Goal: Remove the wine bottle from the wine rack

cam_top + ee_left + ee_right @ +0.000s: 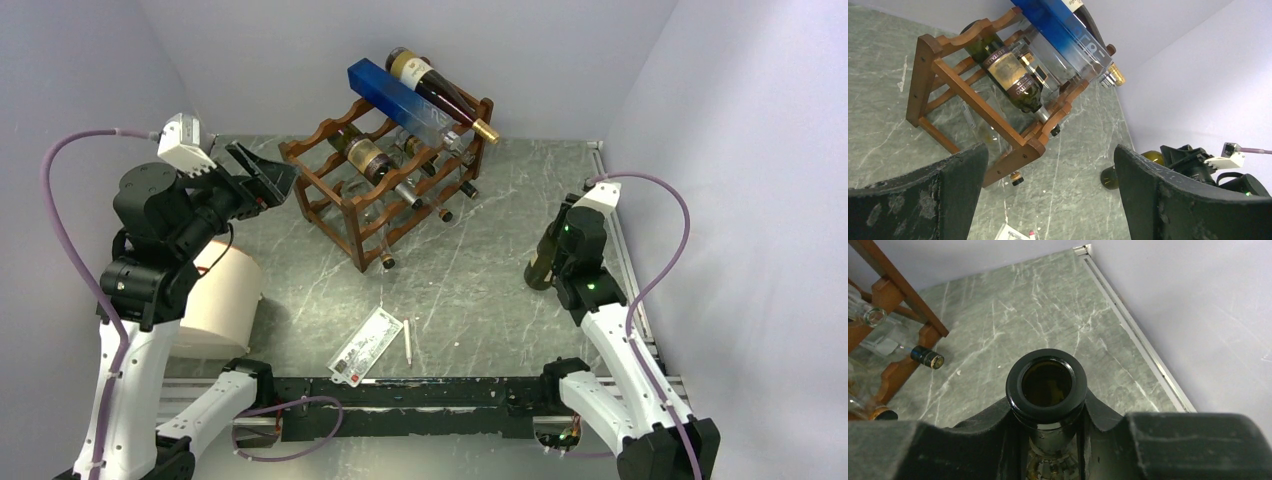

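Note:
The reddish-brown wine rack (345, 205) stands at the back middle of the table, with a dark cream-labelled bottle (432, 88), a blue square bottle (400, 100) and a green labelled bottle (368, 160) lying on it. My right gripper (565, 242) is shut on the neck of an olive-green wine bottle (543, 262), held off the rack at the right. Its open mouth (1047, 384) shows between my fingers (973, 440). My left gripper (266, 176) is open and empty by the rack's left end (930, 75), fingers (923, 200) wide apart.
A white roll (225, 300) sits by the left arm. A paper card (365, 345) and a pen (407, 340) lie near the front edge. A metal rail (1133, 330) runs along the table's right side. Walls close in behind and on both sides.

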`<action>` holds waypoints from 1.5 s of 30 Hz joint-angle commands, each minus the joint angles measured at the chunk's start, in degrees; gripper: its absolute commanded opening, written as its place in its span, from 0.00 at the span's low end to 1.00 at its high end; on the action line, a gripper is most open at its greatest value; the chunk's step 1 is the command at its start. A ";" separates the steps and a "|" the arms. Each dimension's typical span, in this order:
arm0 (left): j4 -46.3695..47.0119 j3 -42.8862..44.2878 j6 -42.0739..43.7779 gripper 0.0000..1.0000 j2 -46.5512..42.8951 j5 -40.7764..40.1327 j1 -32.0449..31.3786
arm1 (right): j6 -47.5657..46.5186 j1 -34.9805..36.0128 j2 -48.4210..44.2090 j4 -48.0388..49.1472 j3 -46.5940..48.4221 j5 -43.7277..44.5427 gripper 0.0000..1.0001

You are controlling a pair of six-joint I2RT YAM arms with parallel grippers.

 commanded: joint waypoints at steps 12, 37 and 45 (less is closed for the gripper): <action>3.79 -1.46 -0.01 0.99 0.77 3.36 0.42 | -6.35 -0.48 -0.76 15.39 -3.40 0.14 0.00; 4.36 -0.55 -0.35 0.99 3.42 7.99 0.44 | 2.31 -24.97 4.83 21.58 -3.90 -2.36 0.00; 5.05 0.05 -1.23 0.99 5.02 9.74 0.42 | 4.28 -32.35 8.68 22.49 -1.43 -4.54 0.00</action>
